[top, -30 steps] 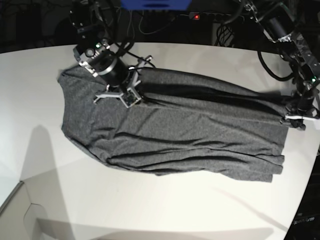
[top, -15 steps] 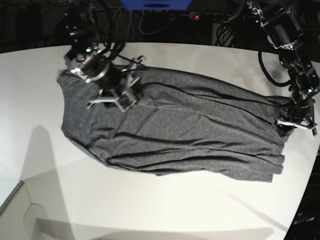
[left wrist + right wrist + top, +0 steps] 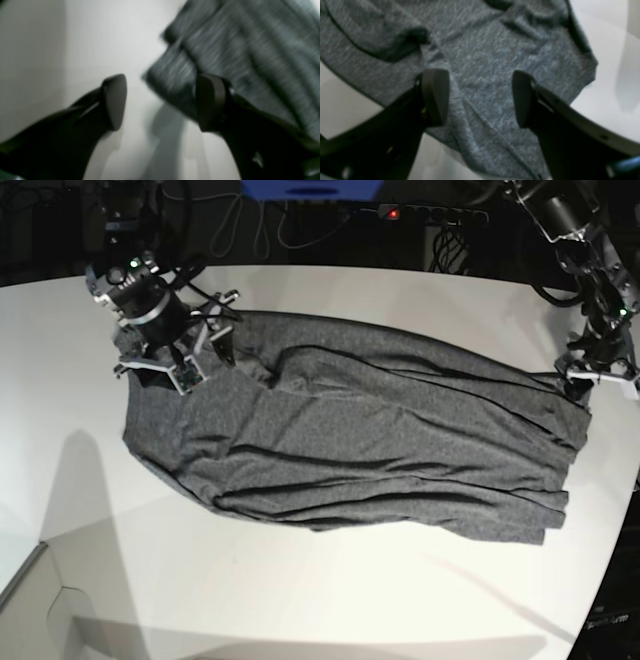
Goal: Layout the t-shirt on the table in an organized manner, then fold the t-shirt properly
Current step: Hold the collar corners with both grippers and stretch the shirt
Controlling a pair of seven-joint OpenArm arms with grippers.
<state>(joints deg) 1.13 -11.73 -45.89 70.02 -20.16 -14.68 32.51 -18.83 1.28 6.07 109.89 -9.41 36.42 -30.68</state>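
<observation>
The dark grey t-shirt (image 3: 350,450) lies spread lengthwise across the white table (image 3: 330,600), with long creases running along it. My right gripper (image 3: 188,352) hovers over the shirt's far-left corner. In the right wrist view this gripper (image 3: 480,97) is open above the knit cloth (image 3: 490,50), with nothing between its fingers. My left gripper (image 3: 598,376) hangs at the shirt's far-right end. In the blurred left wrist view this gripper (image 3: 161,103) is open, a corner of the shirt (image 3: 237,50) lies just beyond its fingertips, and bare table (image 3: 87,37) is to the left.
The table's curved edge (image 3: 610,560) runs down the right side, close to the shirt's end. A pale flat box flap (image 3: 40,600) sits at the front-left corner. Cables and a power strip (image 3: 420,215) lie behind the table's far edge.
Both grippers have opened and let go of the shirt. The right gripper moved left toward the shirt's far-left corner. The left gripper moved slightly down and toward the back.
</observation>
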